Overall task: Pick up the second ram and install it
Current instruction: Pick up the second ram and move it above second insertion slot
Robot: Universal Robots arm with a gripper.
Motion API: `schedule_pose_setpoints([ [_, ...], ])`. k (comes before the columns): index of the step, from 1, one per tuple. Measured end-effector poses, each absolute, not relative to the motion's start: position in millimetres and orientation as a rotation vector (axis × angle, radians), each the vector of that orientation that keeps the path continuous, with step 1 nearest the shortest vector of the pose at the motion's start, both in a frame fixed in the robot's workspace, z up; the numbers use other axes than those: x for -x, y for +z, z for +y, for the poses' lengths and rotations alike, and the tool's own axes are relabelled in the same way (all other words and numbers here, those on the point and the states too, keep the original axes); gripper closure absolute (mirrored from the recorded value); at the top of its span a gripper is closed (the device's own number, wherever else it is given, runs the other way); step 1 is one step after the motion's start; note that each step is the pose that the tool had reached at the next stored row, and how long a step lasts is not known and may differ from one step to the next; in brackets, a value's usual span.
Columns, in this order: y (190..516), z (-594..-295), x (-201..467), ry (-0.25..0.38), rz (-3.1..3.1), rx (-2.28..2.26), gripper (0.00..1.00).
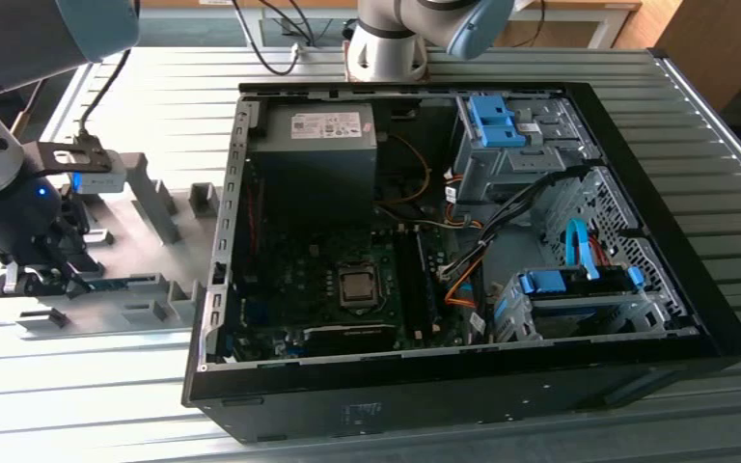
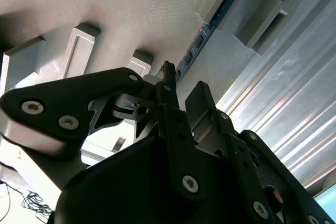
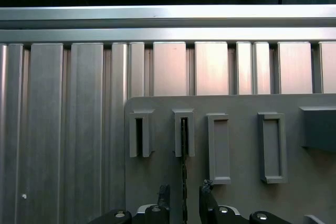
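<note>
Here, low on the exterior view's left, the single second ram (image 1: 113, 283) stands on edge on one flat grey plastic holder plate (image 1: 151, 323). In the first wrist view the black gripper (image 3: 185, 196) straddles that thin blue-green stick, its two fingers (image 3: 164, 195) part open on either side, gripping nothing. The stick's far end sits in a slotted block (image 3: 176, 135); four such raised rectangular blocks show whole. Ribbed aluminium table (image 3: 79, 129) lies beneath. Right of centre, one open black computer case (image 1: 679, 289) holds a motherboard (image 1: 306, 289).
</note>
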State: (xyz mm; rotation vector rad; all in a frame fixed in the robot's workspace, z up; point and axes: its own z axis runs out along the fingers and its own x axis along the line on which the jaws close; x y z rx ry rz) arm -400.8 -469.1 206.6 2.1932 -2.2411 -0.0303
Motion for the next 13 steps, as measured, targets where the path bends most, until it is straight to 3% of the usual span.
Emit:
schedule_pose_setpoints([
  [13,203.8,-469.4,402.4,-0.03,-2.227,-2.207,0.64],
])
